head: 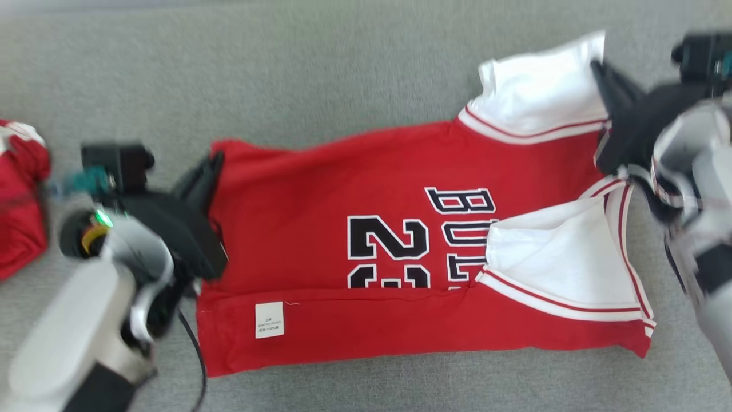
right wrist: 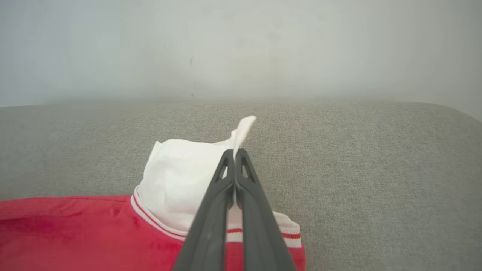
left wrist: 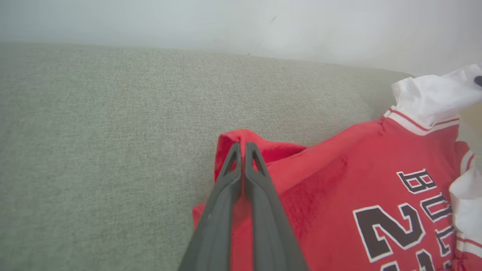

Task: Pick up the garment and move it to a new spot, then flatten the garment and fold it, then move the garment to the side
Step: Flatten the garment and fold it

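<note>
The garment (head: 354,194) is a red basketball jersey with white sleeves and black lettering, lying across the grey cushion with its near edge folded up, a white label showing. My left gripper (head: 213,163) is shut on the garment's red hem corner (left wrist: 241,141), which bunches around the fingertips in the left wrist view. My right gripper (head: 599,71) is shut on the far white sleeve (head: 537,94); in the right wrist view a tip of white cloth (right wrist: 244,130) sticks out past the closed fingers (right wrist: 235,158). The other white sleeve (head: 563,263) lies nearer me.
Another red cloth (head: 20,194) lies at the far left edge of the head view. The grey cushion (head: 286,74) stretches beyond the garment toward a pale wall (right wrist: 241,45).
</note>
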Controlling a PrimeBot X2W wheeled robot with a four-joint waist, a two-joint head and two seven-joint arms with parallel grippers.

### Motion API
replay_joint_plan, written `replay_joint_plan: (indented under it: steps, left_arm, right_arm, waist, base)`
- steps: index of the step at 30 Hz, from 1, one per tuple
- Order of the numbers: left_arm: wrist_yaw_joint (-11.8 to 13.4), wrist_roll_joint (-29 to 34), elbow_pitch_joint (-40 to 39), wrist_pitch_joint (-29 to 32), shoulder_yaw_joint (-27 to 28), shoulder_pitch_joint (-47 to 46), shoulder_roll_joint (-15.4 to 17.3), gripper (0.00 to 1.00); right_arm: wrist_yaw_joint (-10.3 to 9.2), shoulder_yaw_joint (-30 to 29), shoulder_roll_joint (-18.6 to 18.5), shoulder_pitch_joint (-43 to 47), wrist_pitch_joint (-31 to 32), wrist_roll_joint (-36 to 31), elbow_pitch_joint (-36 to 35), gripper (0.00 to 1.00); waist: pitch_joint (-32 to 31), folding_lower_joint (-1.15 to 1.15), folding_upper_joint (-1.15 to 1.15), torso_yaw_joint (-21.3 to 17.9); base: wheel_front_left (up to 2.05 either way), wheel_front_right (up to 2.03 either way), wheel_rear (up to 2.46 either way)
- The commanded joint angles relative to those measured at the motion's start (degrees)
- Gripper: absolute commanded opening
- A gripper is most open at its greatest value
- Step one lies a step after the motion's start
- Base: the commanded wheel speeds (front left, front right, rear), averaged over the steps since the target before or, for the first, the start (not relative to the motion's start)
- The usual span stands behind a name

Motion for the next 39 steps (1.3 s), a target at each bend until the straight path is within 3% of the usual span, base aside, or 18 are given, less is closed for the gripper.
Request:
replay_joint_plan:
  steps: [1, 8, 12, 23, 35, 36, 37, 38, 39]
  left_arm:
    - [-0.15, -0.79, -0.1, -2.15, 0.42, 3.22, -1.0, 0.0]
    - [1.49, -2.43, 3.0, -10.46, 2.73, 8.83, -4.73, 0.0]
    - [1.03, -3.98, 5.21, -14.16, 3.47, 12.05, -7.11, 0.0]
    - [0.02, -6.93, 8.62, -18.04, 3.88, 17.78, -10.66, 0.0]
    - [1.61, -7.97, 9.52, -18.62, 4.07, 20.56, -11.82, 0.03]
    - [1.6, -8.1, 9.68, -18.42, 3.94, 20.93, -11.89, 0.15]
    - [1.57, -8.17, 9.75, -18.23, 3.8, 21.34, -11.94, 0.35]
    - [1.72, -8.14, 9.87, -18.36, 3.73, 21.7, -11.99, 0.91]
    - [2.02, -8.12, 10.01, -18.67, 3.79, 21.96, -12.04, 1.0]
  right_arm:
    - [-0.11, 0.77, -2.32, 4.11, 0.53, 1.7, -3.9, 0.0]
    - [-0.11, -1.17, -7.3, 17.7, 4.0, 5.97, -15.33, 0.0]
    - [-0.11, -4.47, -9.09, 26.41, 6.02, 5.21, -21.68, 0.0]
    - [-0.11, -14.75, -6.4, 41.96, 15.33, 0.25, -35.78, 0.0]
    - [-0.12, -18.21, -1.91, 48.94, 24.68, -3.43, -42.67, 0.0]
    - [-0.12, -18.27, -1.51, 49.36, 25.15, -3.57, -42.56, 0.04]
    - [-0.12, -18.23, -1.18, 49.85, 25.9, -3.73, -42.5, 0.74]
    - [-0.12, -18.52, -0.87, 50.08, 26.27, -3.88, -42.53, 1.0]
    - [-0.12, -18.85, -0.57, 50.22, 26.53, -4.14, -42.64, 1.0]
  waist:
    - [-3.06, 0.01, 0.0, 0.7]
    - [-5.91, 0.01, 0.0, 1.84]
    - [-7.18, 0.01, 0.0, 2.27]
    - [-8.72, 0.01, 0.0, 2.59]
    - [-9.81, 0.01, 0.0, 2.35]
    - [-10.05, 0.01, 0.0, 2.36]
    - [-10.29, 0.01, 0.0, 2.37]
    - [-10.55, 0.01, 0.0, 2.42]
    - [-10.81, 0.01, 0.0, 2.45]
  base:
    - [0.0, 0.0, 0.0]
    - [0.0, 0.0, 0.0]
    - [0.0, 0.0, 0.0]
    - [0.0, 0.0, 0.0]
    - [0.0, 0.0, 0.0]
    - [0.0, 0.0, 0.0]
    - [0.0, 0.0, 0.0]
    - [0.0, 0.0, 0.0]
    - [0.0, 0.0, 0.0]
